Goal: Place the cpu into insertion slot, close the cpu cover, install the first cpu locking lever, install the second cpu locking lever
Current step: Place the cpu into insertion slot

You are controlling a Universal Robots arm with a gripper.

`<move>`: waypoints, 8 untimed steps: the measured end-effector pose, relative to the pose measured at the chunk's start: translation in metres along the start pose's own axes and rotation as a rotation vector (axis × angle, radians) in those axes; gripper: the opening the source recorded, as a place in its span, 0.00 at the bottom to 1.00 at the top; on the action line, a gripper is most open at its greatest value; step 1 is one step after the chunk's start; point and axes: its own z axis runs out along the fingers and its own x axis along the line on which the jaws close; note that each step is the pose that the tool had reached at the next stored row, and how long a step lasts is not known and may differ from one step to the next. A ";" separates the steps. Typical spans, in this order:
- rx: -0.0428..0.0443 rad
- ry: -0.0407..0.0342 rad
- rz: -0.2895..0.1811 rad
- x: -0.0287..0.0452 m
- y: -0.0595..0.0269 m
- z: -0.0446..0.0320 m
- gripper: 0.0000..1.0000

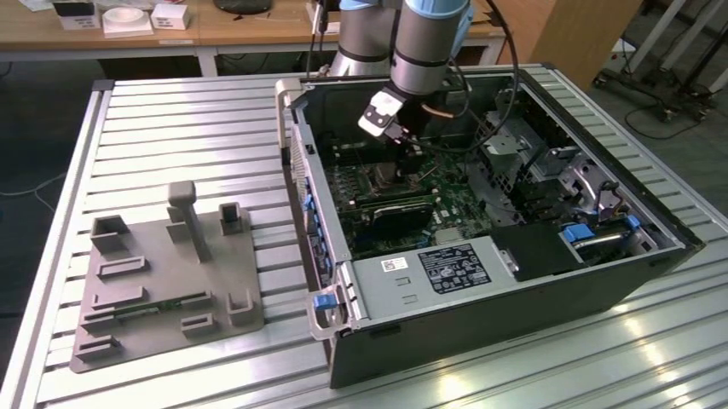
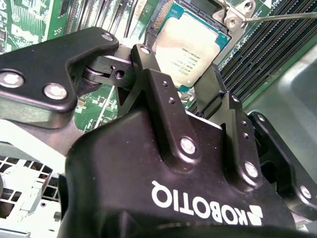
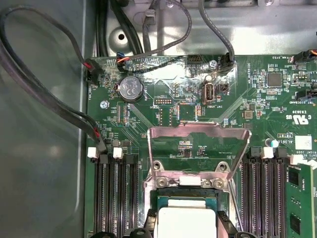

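Observation:
In both wrist views the cpu point(image 3: 185, 220) point(image 2: 190, 44), a small square chip with a silvery top, is held just above the insertion slot point(image 3: 163, 183) on the green board. My gripper point(image 3: 185, 229) point(image 2: 178, 67) reaches down into the open computer case point(image 1: 683, 234) in the exterior view point(image 1: 404, 149). One black finger point(image 3: 143, 229) lies against each side of the chip. The cpu cover point(image 3: 198, 135), a thin silvery frame, stands tilted up and open at the slot's hinge side. A thin metal locking lever point(image 2: 282, 16) juts out beside the slot.
Black memory slots point(image 3: 116, 198) flank the slot on both sides. A coin battery point(image 3: 131, 88) and black cables point(image 3: 29, 79) lie beyond the cover. A labelled grey power-supply box point(image 1: 438, 268) sits at the case front. A grey fixture plate point(image 1: 159, 281) lies on the slatted table at the exterior view's left.

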 end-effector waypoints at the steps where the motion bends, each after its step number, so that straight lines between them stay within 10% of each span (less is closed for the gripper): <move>1: 0.0001 -0.0003 0.000 -0.0001 0.0000 0.0002 0.54; 8: 0.0000 -0.0002 -0.004 -0.0002 -0.0001 0.0021 0.54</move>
